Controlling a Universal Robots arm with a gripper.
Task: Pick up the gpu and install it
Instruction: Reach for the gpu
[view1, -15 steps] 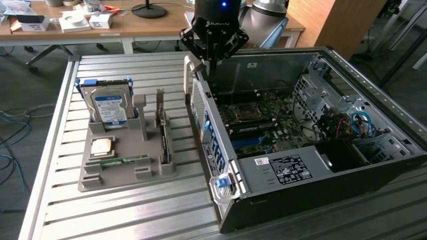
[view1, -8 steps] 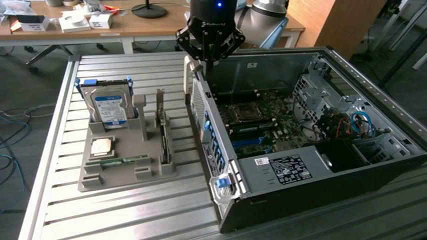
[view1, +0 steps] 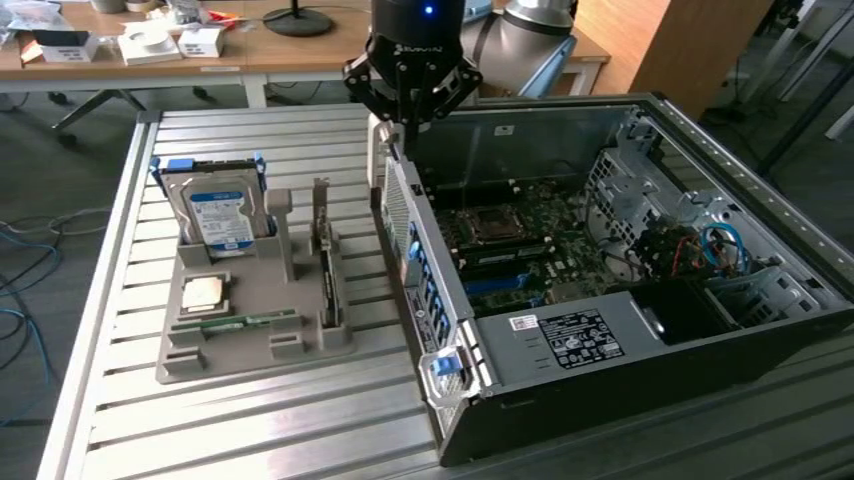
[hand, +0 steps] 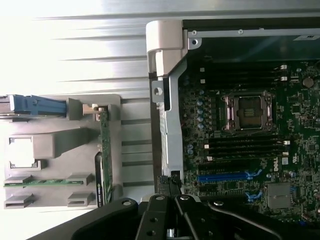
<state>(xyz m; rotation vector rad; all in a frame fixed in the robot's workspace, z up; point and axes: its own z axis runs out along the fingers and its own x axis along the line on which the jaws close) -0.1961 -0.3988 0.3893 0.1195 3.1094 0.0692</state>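
- Slatted metal table (view1: 267, 420) carries a grey holder (view1: 227, 355) and an open case (view1: 667, 380).
- I see the gpu (view1: 324, 262) edge-on in the holder, its face hidden.
- Gripper (view1: 408, 122) is closed on nothing, above the case.

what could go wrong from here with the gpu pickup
1. The shut fingers sit right above the case wall; dropping straight down would likely strike it.
2. The gpu stands on edge in the holder, to the exterior view's left of the fingers; a shut or misaligned approach could knock it askew.
3. The motherboard lies exposed, so a tilted card could scrape it.
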